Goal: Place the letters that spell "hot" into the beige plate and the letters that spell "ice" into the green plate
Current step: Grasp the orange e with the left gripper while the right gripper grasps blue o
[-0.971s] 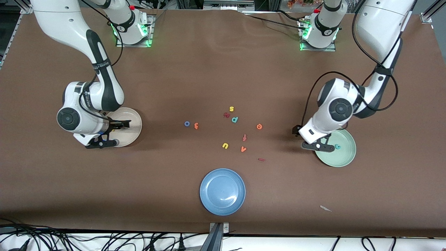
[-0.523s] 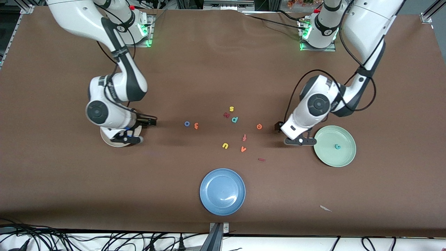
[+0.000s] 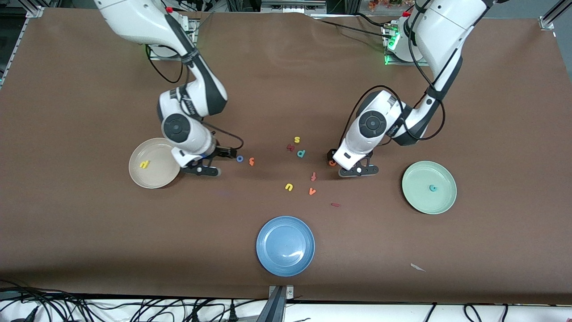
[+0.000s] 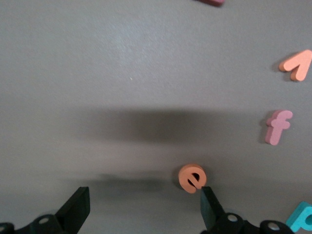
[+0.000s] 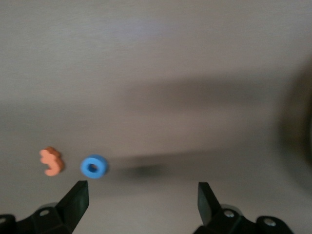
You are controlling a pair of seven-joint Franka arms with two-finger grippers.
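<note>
Orange e (image 4: 191, 178), a light, squashy foam letter beside the teal p (image 3: 301, 153), wants pinching across its rim by the spread-open left gripper (image 3: 354, 166) over it; right gripper (image 3: 213, 162) likewise open.

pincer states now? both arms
Left pincer: open, empty, over the table by the orange e.
Right pincer: open, empty, over the table by the blue o.
</note>
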